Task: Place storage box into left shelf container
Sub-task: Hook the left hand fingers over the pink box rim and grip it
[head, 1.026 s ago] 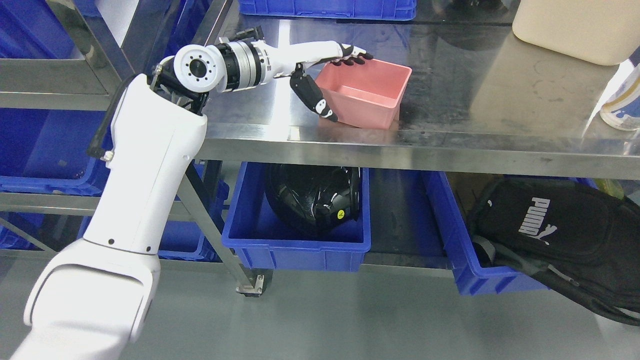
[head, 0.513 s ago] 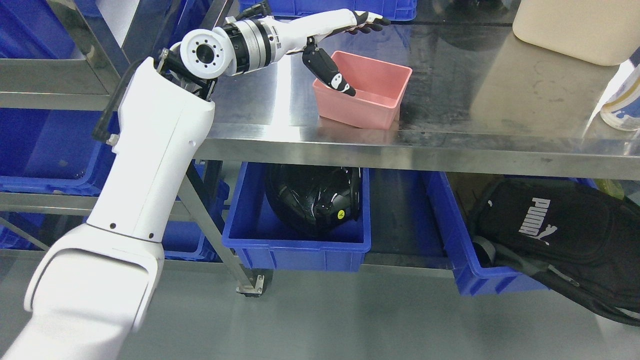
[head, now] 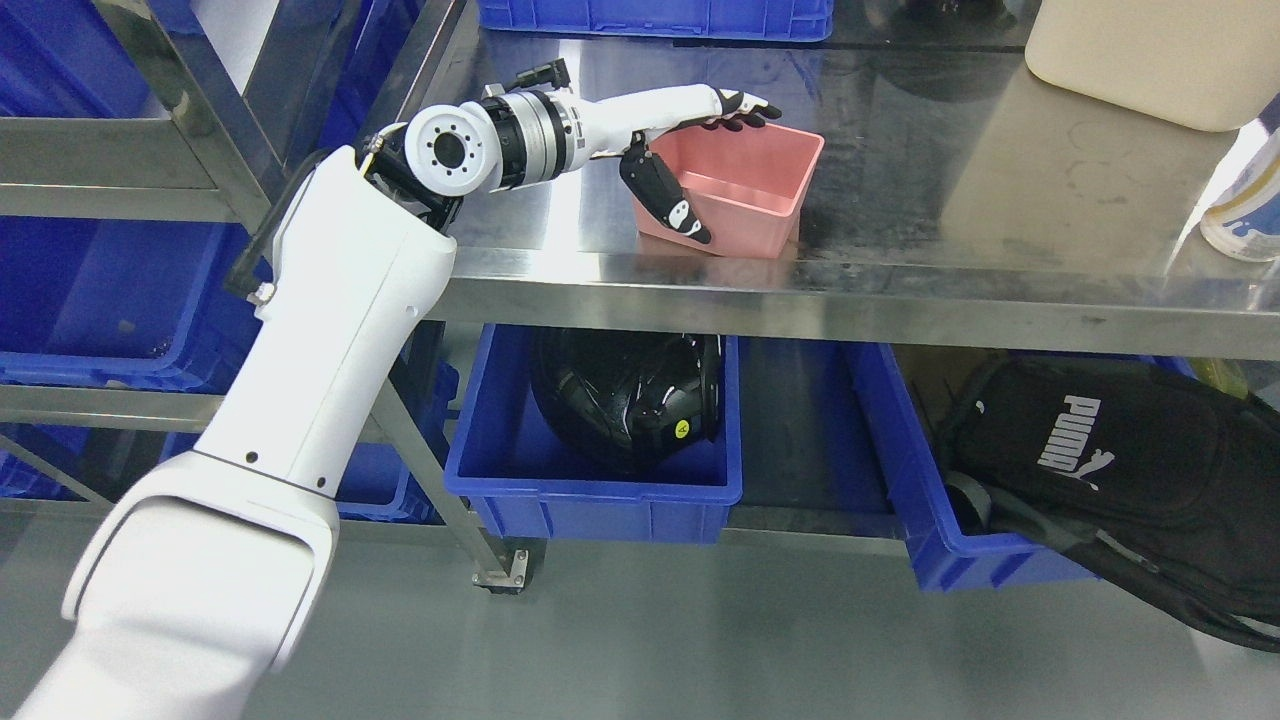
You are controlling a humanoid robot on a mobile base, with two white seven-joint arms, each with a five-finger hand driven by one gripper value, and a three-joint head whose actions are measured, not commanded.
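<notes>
- Lowered since half a second ago, the left hand now straddles the pink storage box's left wall.
- One box, empty, on the steel table; fingers extended over the rim, thumb outside, nothing clamped, seemingly lining up a pinch.
- Two blue bins below; right hand unseen.

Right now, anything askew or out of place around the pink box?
The pink storage box sits skewed, not square to the steel table edge. The black bag spills out of its blue bin below. Left hand is open over the box's near-left corner, thumb outside the wall. No spills or damage visible.
</notes>
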